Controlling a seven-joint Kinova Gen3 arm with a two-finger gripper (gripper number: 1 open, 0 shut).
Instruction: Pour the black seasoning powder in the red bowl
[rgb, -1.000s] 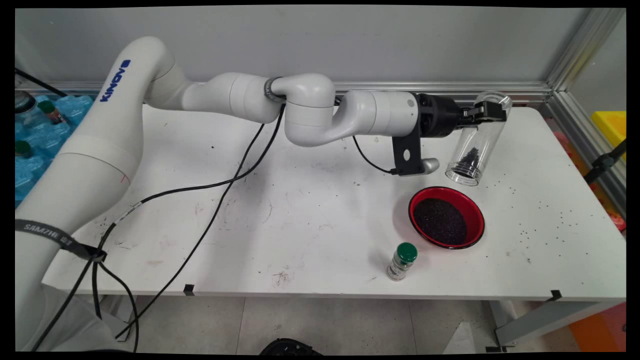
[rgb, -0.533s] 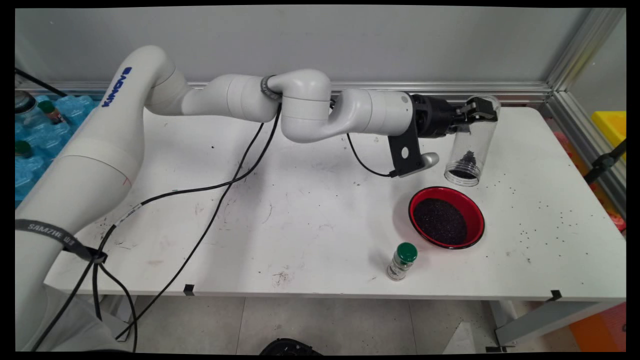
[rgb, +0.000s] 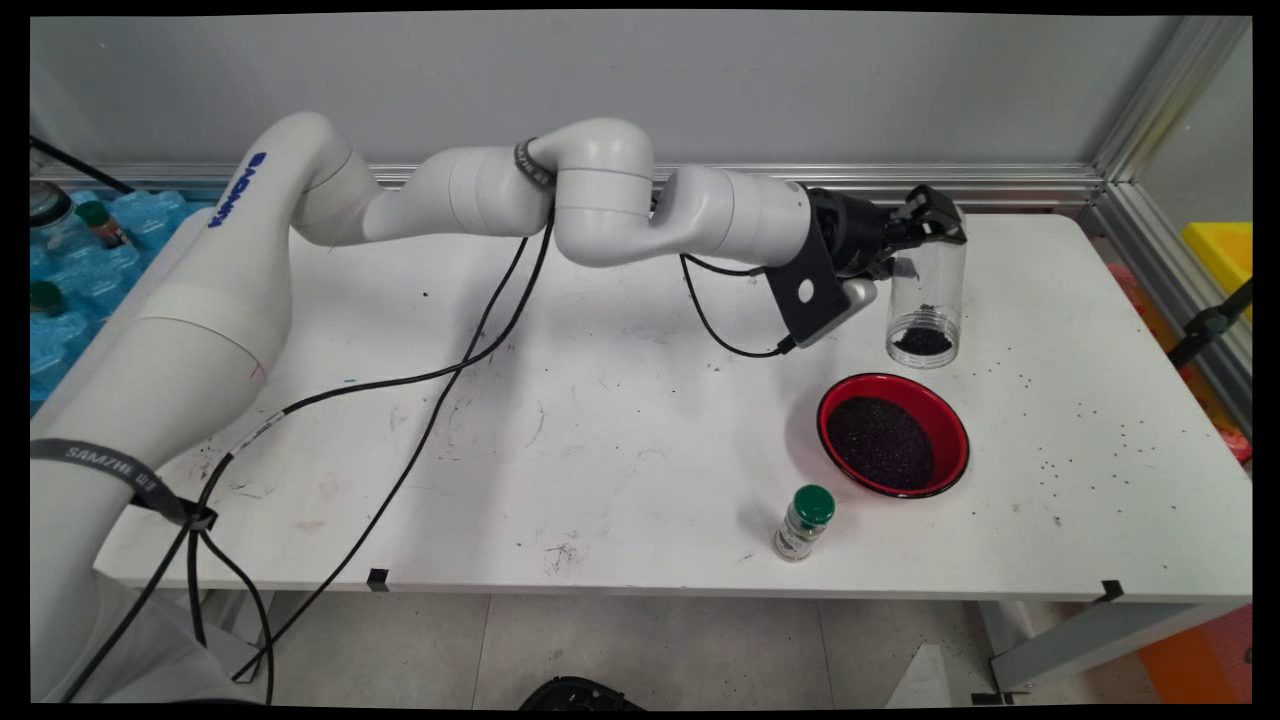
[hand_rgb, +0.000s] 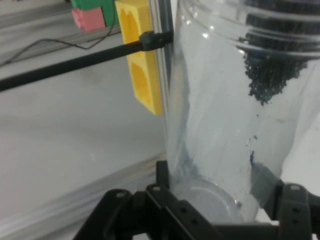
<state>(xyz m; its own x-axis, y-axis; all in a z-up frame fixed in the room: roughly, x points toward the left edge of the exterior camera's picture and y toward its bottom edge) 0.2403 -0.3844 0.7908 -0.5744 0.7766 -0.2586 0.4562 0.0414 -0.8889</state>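
Note:
My gripper (rgb: 932, 215) is shut on the upper end of a clear plastic jar (rgb: 925, 295), which hangs nearly upright at the table's back right. A small heap of black granules (rgb: 922, 340) lies at the jar's lower end. I cannot tell whether that end touches the table. Just in front of it stands a red bowl (rgb: 950, 430) filled with the same black granules. In the hand view the jar (hand_rgb: 220, 125) fills the right side between my gripper's (hand_rgb: 214, 180) fingers, granules (hand_rgb: 270, 75) clinging at its far end.
A small bottle with a green cap (rgb: 805, 522) stands near the front edge, left of the bowl. Loose grains (rgb: 1090, 430) dot the table's right side. Black cables (rgb: 450, 370) hang across the middle. An aluminium frame (rgb: 1140, 120) borders the back right, with a yellow box (rgb: 1220, 250) beyond.
The jar has swung from a tilt to nearly upright. My gripper moved left with its upper end while the lower end stayed in place; the granules settled to the bottom.

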